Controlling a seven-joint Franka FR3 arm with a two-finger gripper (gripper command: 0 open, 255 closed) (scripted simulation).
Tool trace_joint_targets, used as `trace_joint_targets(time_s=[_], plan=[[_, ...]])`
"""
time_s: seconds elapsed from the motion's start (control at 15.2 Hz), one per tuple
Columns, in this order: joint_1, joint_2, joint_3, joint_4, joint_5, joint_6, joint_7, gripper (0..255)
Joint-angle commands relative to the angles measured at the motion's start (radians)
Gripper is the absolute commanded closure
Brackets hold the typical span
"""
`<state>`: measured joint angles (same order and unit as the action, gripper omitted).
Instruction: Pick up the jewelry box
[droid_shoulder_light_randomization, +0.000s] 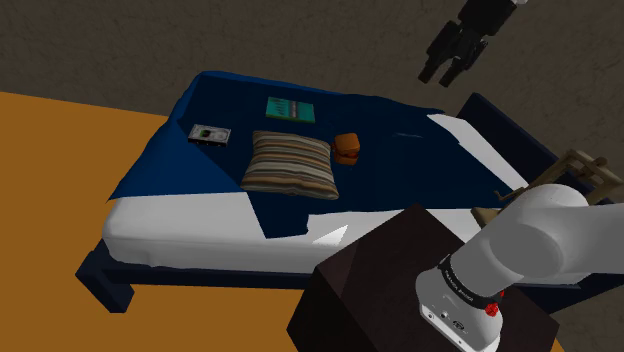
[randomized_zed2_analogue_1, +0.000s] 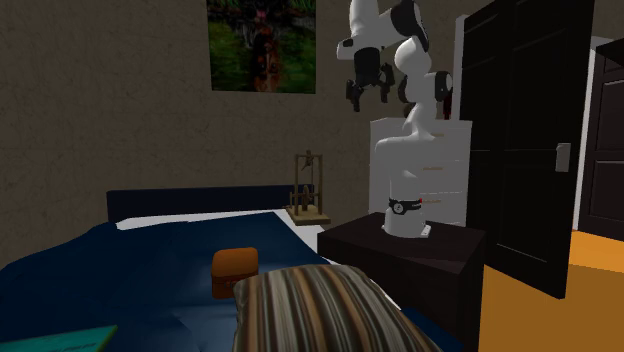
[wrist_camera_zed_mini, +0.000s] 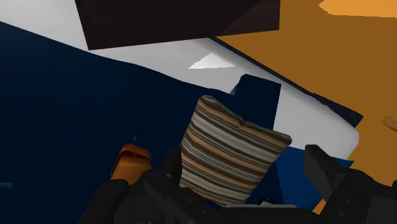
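The small orange jewelry box (droid_shoulder_light_randomization: 347, 148) sits on the dark blue bed cover (droid_shoulder_light_randomization: 400, 170) in the shoulder view, just beside one corner of the striped cushion (droid_shoulder_light_randomization: 290, 165). A flat teal book (droid_shoulder_light_randomization: 290, 110) and a small grey flat thing (droid_shoulder_light_randomization: 210, 133) lie further back on the bed. The black gripper (droid_shoulder_light_randomization: 440, 76) hangs high in the air, well apart from the box. Its two fingers stand apart with nothing between them. The white arm (droid_shoulder_light_randomization: 530, 240) stands on a dark brown stand (droid_shoulder_light_randomization: 380, 290) beside the bed.

In the second exterior view, the jewelry box (randomized_zed2_analogue_1: 235, 272) sits on the blue cover just behind the striped cushion (randomized_zed2_analogue_1: 320, 310). The gripper (randomized_zed2_analogue_1: 369, 97) is high up by the wall, near a dark picture (randomized_zed2_analogue_1: 262, 45), with its fingers spread. A black door (randomized_zed2_analogue_1: 520, 150) stands at that view's right.

In the wrist view, the jewelry box (wrist_camera_zed_mini: 130, 162) peeks out next to one black finger. The fingers (wrist_camera_zed_mini: 324, 175) stand wide apart and hold nothing. The striped cushion (wrist_camera_zed_mini: 229, 149) shows between them, not touched. The orange floor (wrist_camera_zed_mini: 331, 63) lies past the bed
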<state>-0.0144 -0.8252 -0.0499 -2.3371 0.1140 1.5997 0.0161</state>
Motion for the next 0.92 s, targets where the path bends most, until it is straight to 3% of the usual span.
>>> trace_joint_targets(time_s=[0.0, 0.46, 0.86], plan=[[0.000, 0.000, 0.000, 0.000, 0.000, 0.000, 0.000, 0], [-0.029, 0.114, -0.166, -0.084, 0.053, 0.213, -0.111, 0], [-0.018, 0.271, -0.318, -0.104, 0.152, 0.378, -0.241, 0]])
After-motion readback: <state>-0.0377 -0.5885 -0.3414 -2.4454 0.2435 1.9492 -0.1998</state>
